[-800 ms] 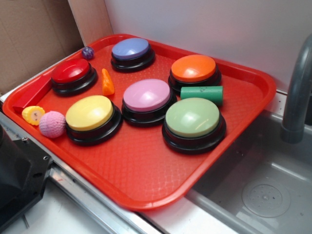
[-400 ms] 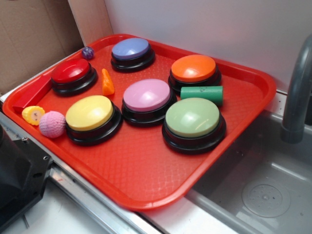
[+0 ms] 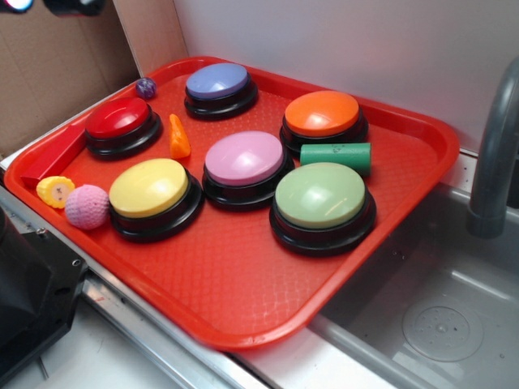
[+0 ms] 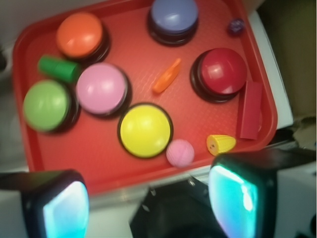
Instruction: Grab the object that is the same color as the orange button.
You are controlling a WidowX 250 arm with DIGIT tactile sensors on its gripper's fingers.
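On tray (image 3: 243, 320), between red button (image 4: 223, 71) and pink button (image 4: 101, 88), carrot (image 4: 167, 76) lying loose. Likely light, stiff, slick; gripping across thick end advisable. Gripper (image 4: 148, 201) hovering high, wide open, holding nothing.

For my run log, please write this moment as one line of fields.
phase: approach | gripper: open, empty, high above tray | target: orange carrot toy, lying between red button and pink button, untouched | reference: orange button

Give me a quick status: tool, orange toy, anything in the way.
Tool open, high above the tray's near edge. Orange carrot toy untouched, between red button and pink button. Tight gap between them.
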